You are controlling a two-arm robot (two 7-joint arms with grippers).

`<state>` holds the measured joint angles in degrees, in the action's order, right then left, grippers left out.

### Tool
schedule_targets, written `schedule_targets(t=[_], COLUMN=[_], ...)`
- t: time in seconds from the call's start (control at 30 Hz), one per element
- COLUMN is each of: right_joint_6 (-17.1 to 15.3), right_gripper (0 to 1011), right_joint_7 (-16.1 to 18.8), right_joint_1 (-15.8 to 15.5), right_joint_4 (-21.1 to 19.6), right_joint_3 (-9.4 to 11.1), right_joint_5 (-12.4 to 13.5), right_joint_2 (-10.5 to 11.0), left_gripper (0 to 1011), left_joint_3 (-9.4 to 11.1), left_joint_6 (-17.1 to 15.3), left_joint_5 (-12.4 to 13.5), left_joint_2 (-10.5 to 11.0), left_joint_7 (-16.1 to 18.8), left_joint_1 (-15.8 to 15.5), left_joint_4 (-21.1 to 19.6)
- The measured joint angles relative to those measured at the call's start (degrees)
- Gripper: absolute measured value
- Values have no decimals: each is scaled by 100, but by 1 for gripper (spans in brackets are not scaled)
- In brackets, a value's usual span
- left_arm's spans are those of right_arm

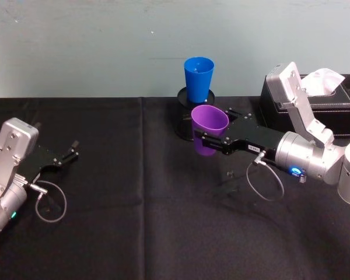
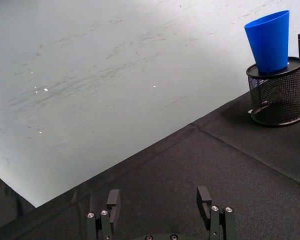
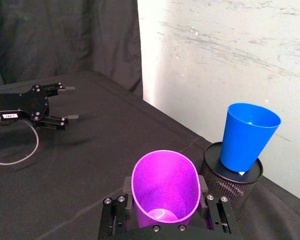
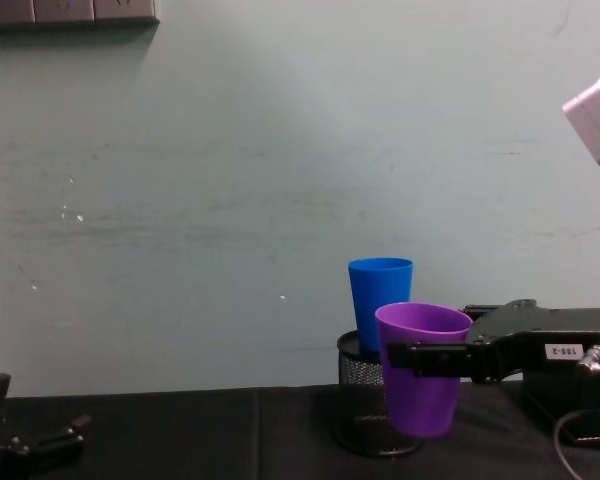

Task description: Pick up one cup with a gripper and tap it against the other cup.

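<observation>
My right gripper (image 1: 207,139) is shut on the purple cup (image 1: 209,129), holding it upright above the black cloth. In the chest view the purple cup (image 4: 421,380) hangs clear of the table, with the right gripper (image 4: 420,358) clamped around its upper half. The blue cup (image 1: 198,79) stands upright on top of a black wire-mesh pen holder (image 1: 186,116), just behind and a little above the purple one. A small gap shows between the two cups in the right wrist view, purple cup (image 3: 165,186) near, blue cup (image 3: 248,135) beyond. My left gripper (image 1: 74,150) rests open at the far left.
A black tissue box (image 1: 332,105) with a white tissue stands at the back right, behind my right arm. A pale wall (image 1: 105,41) closes the table's far edge. Loose cable loops hang from both wrists. Black cloth (image 1: 151,221) covers the table.
</observation>
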<state>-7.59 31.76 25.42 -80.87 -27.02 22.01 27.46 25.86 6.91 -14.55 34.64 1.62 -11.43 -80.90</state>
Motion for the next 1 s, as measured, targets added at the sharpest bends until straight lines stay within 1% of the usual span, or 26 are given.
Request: schedule_targets(t=[1.0], right_joint_6=[0], right_gripper=[718], right_joint_7=[0], right_joint_1=[0], right_joint_4=[0], right_joint_3=[0], right_joint_5=[0], right_joint_2=[0], left_gripper=[1000], left_joint_3=[0], left_joint_6=[0], left_joint_5=[0], left_joint_2=[0], left_joint_7=[0], left_joint_1=[0], left_joint_4=[0])
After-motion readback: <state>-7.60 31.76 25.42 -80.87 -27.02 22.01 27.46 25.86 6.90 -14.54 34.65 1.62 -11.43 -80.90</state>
